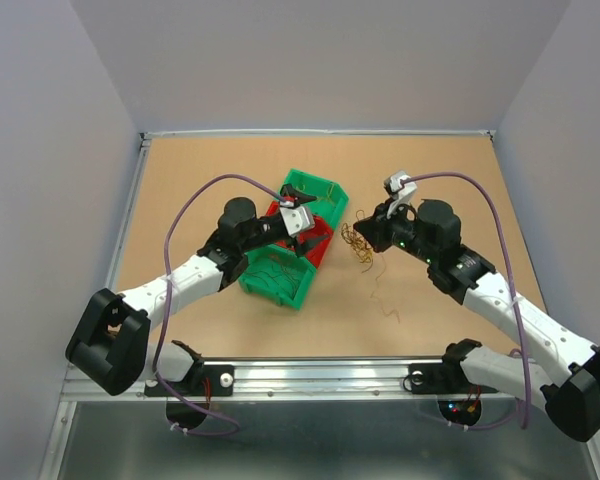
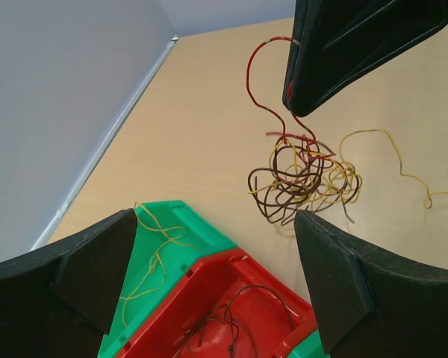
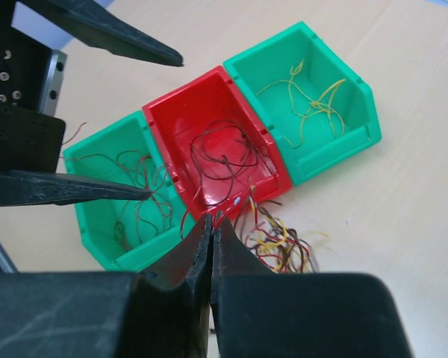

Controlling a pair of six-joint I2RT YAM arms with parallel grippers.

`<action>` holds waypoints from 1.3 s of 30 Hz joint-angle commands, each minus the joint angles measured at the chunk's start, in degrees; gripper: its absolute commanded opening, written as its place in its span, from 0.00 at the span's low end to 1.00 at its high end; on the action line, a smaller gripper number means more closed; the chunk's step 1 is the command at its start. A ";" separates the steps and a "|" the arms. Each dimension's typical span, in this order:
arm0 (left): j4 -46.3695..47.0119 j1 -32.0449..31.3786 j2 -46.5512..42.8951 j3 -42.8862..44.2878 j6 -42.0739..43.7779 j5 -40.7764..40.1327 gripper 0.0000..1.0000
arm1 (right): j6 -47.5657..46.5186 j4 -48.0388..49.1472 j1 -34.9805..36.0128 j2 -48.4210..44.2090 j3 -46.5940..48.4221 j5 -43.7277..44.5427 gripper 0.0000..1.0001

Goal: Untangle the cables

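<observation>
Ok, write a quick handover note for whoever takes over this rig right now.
Left end effector: open, empty, above the red bin.
Right end effector: shut on a red wire rising from the clump.
Clump: knotted, hanging in the air right of the bins; a loose strand lies nearer the arms.
Done: yellow wires in one green bin, dark wires in the red bin, red wires in the other green bin.
Left: free the rest of the clump.

Three bins (image 3: 185, 110), one wire clump (image 2: 302, 174)
</observation>
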 commanded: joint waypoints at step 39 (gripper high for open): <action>1.98 -18.59 27.62 10.55 -1.45 4.95 0.00 | 5.05 10.27 0.60 -10.46 36.42 10.58 0.01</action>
